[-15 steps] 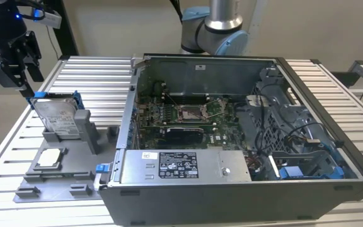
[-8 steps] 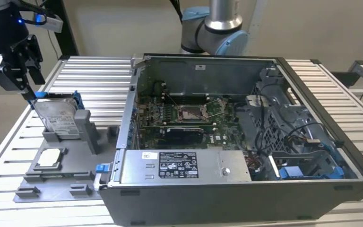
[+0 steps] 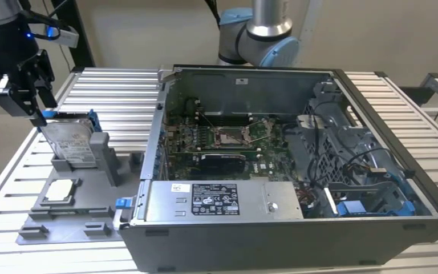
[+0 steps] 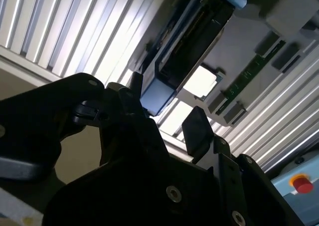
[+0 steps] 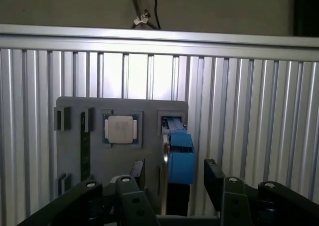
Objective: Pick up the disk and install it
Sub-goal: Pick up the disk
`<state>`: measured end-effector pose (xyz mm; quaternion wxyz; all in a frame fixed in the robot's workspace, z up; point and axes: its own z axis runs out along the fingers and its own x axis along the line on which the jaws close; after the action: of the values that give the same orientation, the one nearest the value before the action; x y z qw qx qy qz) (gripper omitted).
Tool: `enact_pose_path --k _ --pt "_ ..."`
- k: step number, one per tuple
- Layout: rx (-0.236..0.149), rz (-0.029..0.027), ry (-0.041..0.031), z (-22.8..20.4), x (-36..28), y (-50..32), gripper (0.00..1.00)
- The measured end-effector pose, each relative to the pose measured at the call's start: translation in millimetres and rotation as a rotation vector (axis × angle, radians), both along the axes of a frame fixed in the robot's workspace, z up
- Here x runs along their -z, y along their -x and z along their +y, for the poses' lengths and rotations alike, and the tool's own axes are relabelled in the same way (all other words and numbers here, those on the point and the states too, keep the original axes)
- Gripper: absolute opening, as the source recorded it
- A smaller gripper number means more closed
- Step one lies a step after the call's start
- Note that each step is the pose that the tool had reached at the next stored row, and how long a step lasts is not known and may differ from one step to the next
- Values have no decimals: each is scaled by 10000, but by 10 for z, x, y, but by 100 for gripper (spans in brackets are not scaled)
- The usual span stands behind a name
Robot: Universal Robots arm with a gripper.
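**One off-centre squeeze could spoil the lift**

Your gripper [image 5: 173,172] stands wide, jaws either side of the disk [image 5: 180,153] — upright in its grey stand [image 3: 82,164] beside the computer case [image 3: 280,242]. Close unevenly and it may tilt or jam there.

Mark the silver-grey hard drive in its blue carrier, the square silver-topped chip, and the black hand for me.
Silver-grey hard drive in blue carrier [image 3: 71,145]: exterior view, on its labelled face.
Square silver-topped chip [image 5: 121,128]: first wrist view, middle of its top.
Black hand [image 5: 174,169]: first wrist view, midway between its fingertips.
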<state>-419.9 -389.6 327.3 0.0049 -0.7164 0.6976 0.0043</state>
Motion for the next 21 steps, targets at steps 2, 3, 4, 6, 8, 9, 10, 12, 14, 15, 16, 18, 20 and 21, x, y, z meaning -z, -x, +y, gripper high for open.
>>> enact_pose_path --k 2,3,4,6,8,9,10,12,14,15,16,18,20,21 --pt "0 0 1 0 31 0 100" --pt "0 -1 1 0 46 0 100" --pt "0 -1 1 0 62 0 100" --pt "1 0 1 1 93 1 100" --pt "1 0 1 0 126 1 100" --pt "1 0 2 0 143 0 100" --pt "1 -2 1 0 161 0 100" --pt "1 -3 1 0 198 0 100" --pt "0 -5 0 0 235 0 100" --pt "0 -7 1 0 252 0 100" --pt "-1 -9 1 0 268 0 100" --pt "-1 -11 1 0 299 0 100" --pt "-1 -11 1 0 326 0 100" --pt "0 -9 2 0 339 0 100"
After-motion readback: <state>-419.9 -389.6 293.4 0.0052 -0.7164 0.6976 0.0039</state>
